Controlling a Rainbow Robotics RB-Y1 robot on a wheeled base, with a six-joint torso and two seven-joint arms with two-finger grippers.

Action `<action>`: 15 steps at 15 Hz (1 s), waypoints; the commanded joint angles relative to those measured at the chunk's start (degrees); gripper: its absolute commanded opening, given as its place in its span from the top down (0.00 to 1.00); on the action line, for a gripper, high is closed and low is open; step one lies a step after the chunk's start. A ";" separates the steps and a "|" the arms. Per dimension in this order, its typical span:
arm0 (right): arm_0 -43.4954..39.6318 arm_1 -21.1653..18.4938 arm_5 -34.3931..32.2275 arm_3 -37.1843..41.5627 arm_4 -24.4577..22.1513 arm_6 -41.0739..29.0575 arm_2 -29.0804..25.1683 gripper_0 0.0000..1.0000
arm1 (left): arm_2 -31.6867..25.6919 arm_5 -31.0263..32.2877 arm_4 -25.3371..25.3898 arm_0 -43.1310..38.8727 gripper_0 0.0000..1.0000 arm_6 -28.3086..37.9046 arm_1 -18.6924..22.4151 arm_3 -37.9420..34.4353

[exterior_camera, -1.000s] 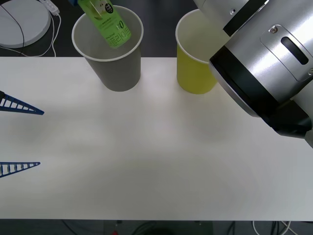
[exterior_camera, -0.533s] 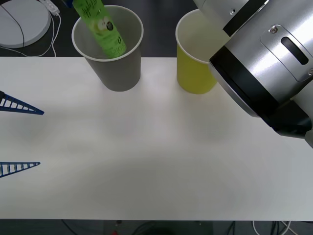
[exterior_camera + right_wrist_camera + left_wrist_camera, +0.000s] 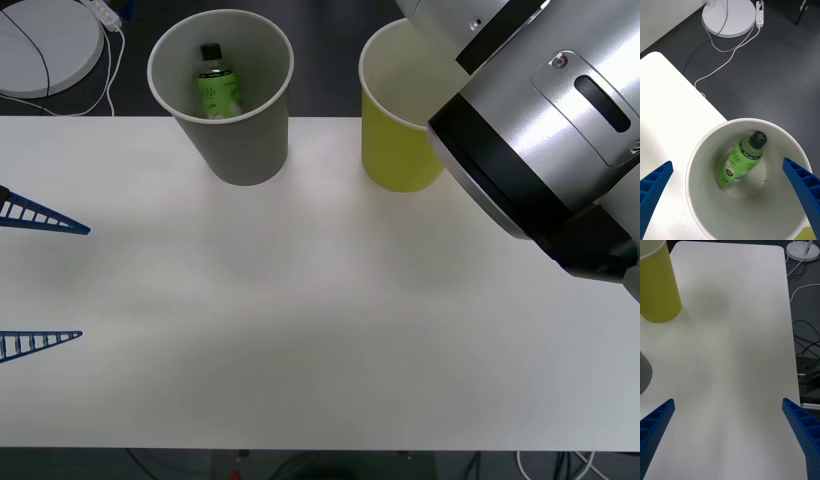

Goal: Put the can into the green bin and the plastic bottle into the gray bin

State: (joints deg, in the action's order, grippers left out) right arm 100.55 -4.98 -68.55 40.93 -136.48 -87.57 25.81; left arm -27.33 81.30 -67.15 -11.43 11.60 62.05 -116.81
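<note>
Hovering spread-fingered right gripper (image 3: 730, 198) directly above tapered gray paper-cup bin (image 3: 696, 165), small green plastic bottle (image 3: 741, 159) lying inside beneath; advisable lifting straight clear of rim.

I judge this a lab or office test room: a plain white rectangular table (image 3: 320, 330) on dark gray flooring (image 3: 763, 75), a round white stand base (image 3: 729, 17), and loose white cables (image 3: 715, 71) trailing to a white power strip (image 3: 759, 6).
</note>
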 commanded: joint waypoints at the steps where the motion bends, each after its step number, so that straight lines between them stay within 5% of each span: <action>1: -0.27 -0.29 0.00 0.12 1.39 2.58 -0.68 0.00 | 0.00 0.00 0.00 0.00 0.00 0.00 0.00 0.00; 4: -2.20 -2.75 -0.44 2.58 5.87 6.44 -1.21 0.00 | 0.00 0.00 0.00 0.00 0.00 0.00 0.00 0.00; 15: -16.18 -12.59 -6.33 29.30 9.21 7.85 -1.21 0.00 | 0.00 0.00 0.00 0.00 0.00 0.00 0.00 0.00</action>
State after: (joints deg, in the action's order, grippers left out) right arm 85.31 -16.93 -74.71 68.57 -127.60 -79.71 24.61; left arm -27.33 81.30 -67.15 -11.43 11.60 62.05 -116.81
